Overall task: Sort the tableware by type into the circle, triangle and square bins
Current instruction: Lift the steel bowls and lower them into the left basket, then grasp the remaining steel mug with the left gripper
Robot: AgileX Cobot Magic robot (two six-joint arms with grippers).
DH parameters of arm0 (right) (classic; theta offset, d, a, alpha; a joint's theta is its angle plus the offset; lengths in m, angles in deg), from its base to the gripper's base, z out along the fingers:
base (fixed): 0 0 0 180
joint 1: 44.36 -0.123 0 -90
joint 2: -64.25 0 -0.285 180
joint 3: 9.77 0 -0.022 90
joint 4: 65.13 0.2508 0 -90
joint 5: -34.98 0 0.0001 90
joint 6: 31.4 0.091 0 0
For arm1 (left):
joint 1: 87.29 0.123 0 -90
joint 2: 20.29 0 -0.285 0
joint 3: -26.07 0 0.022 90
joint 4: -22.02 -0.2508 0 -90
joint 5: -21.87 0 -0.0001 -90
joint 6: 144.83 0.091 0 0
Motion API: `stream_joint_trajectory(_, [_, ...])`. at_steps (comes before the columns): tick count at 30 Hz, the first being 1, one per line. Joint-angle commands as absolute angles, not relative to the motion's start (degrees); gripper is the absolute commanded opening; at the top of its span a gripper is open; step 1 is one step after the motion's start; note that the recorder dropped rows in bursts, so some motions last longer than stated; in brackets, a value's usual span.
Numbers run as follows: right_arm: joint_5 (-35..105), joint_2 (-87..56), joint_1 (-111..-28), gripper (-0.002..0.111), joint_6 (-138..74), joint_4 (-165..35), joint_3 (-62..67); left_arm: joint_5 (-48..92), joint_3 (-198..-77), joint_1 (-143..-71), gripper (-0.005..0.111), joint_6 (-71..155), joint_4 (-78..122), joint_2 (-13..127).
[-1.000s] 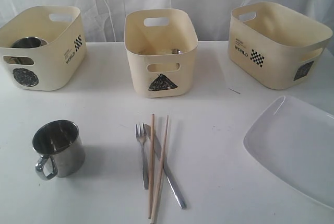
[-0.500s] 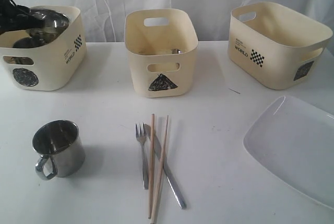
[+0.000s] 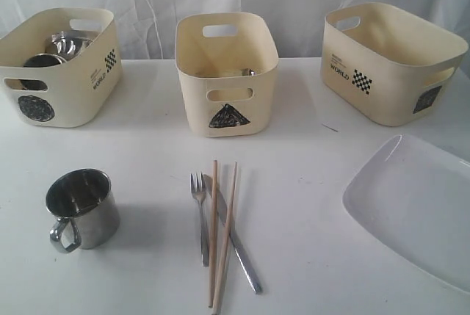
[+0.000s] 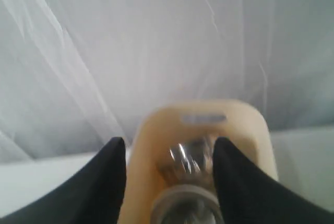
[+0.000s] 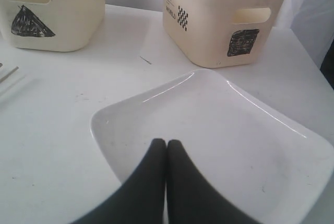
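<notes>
**Sorting partly done, both claws empty.** Steel ware (image 3: 67,42) already lies in the circle bin (image 3: 73,95). It sits ahead of and below my left claw (image 4: 169,145), whose fingers are spread and hold nothing.

My right claw (image 5: 166,144) is pressed together and empty. It hovers short of the large white plate (image 5: 219,130), with the square bin (image 5: 219,20) just beyond the plate's far rim.

**Hazards, as I judge them:**
- The plate lies flat and shallow, so a pinch on its thin rim could slip and let it tilt.
- The plate looks about as wide as the square bin's mouth, so a corner may catch on the wall.
- The fork (image 3: 200,216), knife (image 3: 235,245) and two chopsticks (image 3: 214,234) lie touching, and one chopstick crosses the knife. Lifting one piece could drag its neighbours.

**Room:**
- The table's (image 3: 308,183) edge seems close beside the plate, on the side away from the cutlery.
- The upright steel mug (image 3: 81,208) stands well apart from the cutlery and from every bin, with bare table all round it.
- The triangle bin (image 3: 226,73) is well apart from both other bins.
</notes>
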State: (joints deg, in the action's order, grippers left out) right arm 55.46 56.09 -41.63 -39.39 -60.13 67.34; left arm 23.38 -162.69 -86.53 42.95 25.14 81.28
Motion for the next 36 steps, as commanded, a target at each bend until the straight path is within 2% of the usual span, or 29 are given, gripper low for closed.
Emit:
stream_joint_trajectory(1, [55.1, 56.5, -41.6, 0.000, -39.2, -60.5, 67.4, 58.2, -162.7, -86.7, 0.050, 42.9, 25.8, 74.6])
stream_joint_trajectory(3, [55.1, 56.5, -41.6, 0.000, -39.2, -60.5, 67.4, 77.5, -161.5, -86.7, 0.049, 44.9, 26.0, 74.1])
stream_joint_trajectory(6, [55.1, 56.5, -41.6, 0.000, -39.2, -60.5, 67.4, 84.6, -155.9, -86.7, 0.050, 49.4, 30.2, 74.5])
stream_joint_trajectory(12, [55.1, 56.5, -41.6, 0.000, -39.2, -60.5, 67.4, 71.9, -141.4, -86.8, 0.063, 56.6, 47.5, 76.5])
stream_joint_trajectory(20, [55.1, 56.5, -41.6, 0.000, -39.2, -60.5, 67.4, 58.9, -132.4, -86.8, 0.060, 59.6, 47.7, 83.7])
stream_joint_trajectory(23, [55.1, 56.5, -41.6, 0.000, -39.2, -60.5, 67.4, 57.1, -132.4, -86.8, 0.050, 59.6, 48.6, 84.8])
stream_joint_trajectory(28, [55.1, 56.5, -41.6, 0.000, -39.2, -60.5, 67.4, 55.3, -132.7, -86.8, 0.003, 59.4, 48.9, 85.1])
stream_joint_trajectory(29, [55.1, 56.5, -41.6, 0.000, -39.2, -60.5, 67.4, 55.3, -133.2, -86.8, 0.000, 59.9, 48.6, 85.0])
stream_joint_trajectory(33, [55.1, 56.5, -41.6, 0.000, -39.2, -60.5, 67.4, 56.2, -138.2, -85.6, 0.000, 60.8, 47.6, 82.6])
stream_joint_trajectory(36, [55.1, 56.5, -41.6, 0.000, -39.2, -60.5, 67.4, 51.8, -145.7, -83.5, 0.000, 60.6, 47.4, 78.5])
